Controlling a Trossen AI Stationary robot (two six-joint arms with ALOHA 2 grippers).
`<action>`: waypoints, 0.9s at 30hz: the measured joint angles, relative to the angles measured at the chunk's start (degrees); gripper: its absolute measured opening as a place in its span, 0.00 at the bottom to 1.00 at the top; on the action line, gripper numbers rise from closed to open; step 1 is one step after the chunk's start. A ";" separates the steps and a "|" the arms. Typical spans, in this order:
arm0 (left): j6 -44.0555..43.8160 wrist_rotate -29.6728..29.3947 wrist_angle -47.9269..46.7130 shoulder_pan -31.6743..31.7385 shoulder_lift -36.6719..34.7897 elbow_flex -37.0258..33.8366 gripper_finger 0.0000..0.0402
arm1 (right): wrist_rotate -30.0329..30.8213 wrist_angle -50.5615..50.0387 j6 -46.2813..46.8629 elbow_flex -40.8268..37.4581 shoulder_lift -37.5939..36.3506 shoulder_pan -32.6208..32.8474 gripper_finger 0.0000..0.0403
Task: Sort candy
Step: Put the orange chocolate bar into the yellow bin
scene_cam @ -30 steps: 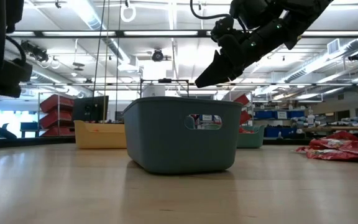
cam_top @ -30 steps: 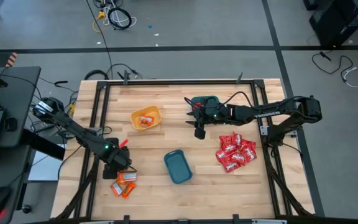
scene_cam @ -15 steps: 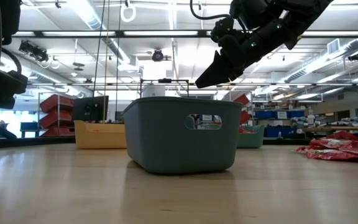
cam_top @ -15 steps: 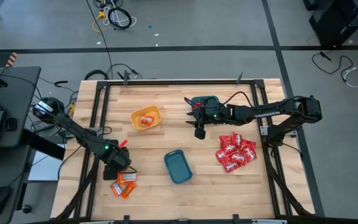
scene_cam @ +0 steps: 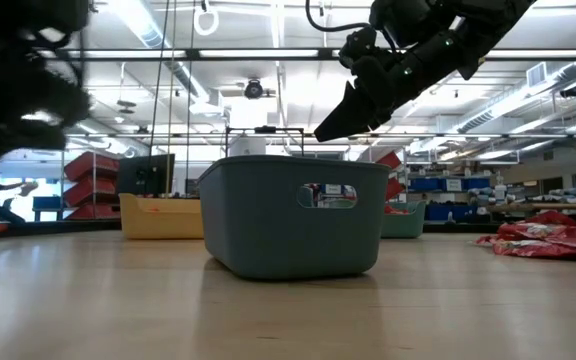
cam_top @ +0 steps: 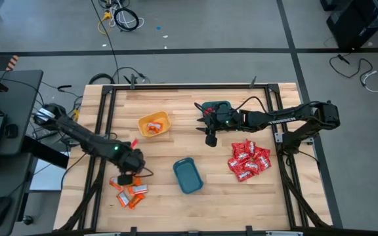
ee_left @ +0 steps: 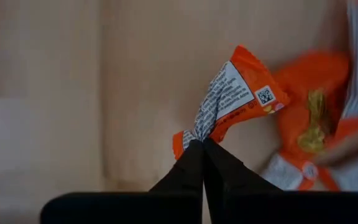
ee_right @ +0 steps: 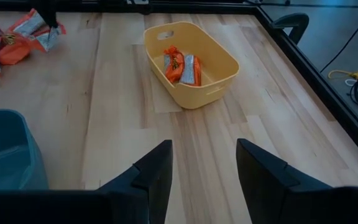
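My left gripper points down near the table's near left corner, shut on an orange-and-white candy packet. More orange-and-white packets lie flat on the wood just beside it. A pile of red candy lies at the right. A yellow bin holds two or three orange packets. My right gripper hangs open above the table's middle, holding nothing. My left gripper pinches one crimped end of the orange-and-white packet between its two fingertips. The fingers come from above, pointing down. The packet hangs tilted below them, right beside the other packets; whether its free end touches the wood I cannot tell.
A teal bin stands at the near middle of the table. A second teal bin sits at the far side under my right arm. Bare wood lies between the bins and the candy piles. Black frame rails edge the table.
My left gripper has gone a little toward the table's right edge, then just shut on an orange-and-white packet at the pile. My right arm has kept still.
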 joint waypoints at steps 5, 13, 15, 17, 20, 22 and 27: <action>3.95 -5.58 -1.29 6.32 -0.01 3.49 0.00 | 0.00 -0.27 -0.81 0.00 -0.26 0.00 0.41; 5.43 -14.04 1.10 20.58 -0.02 7.84 0.00 | 3.62 -2.00 -1.66 0.01 -2.49 -0.17 0.41; 5.57 -15.00 3.14 24.21 -0.03 8.79 0.00 | 3.69 -2.10 -1.66 0.01 -3.13 -0.33 0.41; 7.14 -15.58 6.12 27.32 -0.04 9.40 0.00 | 3.69 -2.06 -1.66 0.02 -3.53 -0.47 0.41; 10.97 -16.78 11.22 31.15 0.12 9.41 0.00 | 3.69 -2.13 -1.66 0.02 -3.56 -0.85 0.41; 13.64 -17.64 14.04 33.74 0.85 9.43 0.00 | 3.69 -2.12 -1.61 0.02 -3.56 -1.15 0.41; 19.36 -18.35 17.51 38.96 4.74 9.43 0.00 | 3.72 -2.12 -1.55 0.02 -3.56 -1.32 0.41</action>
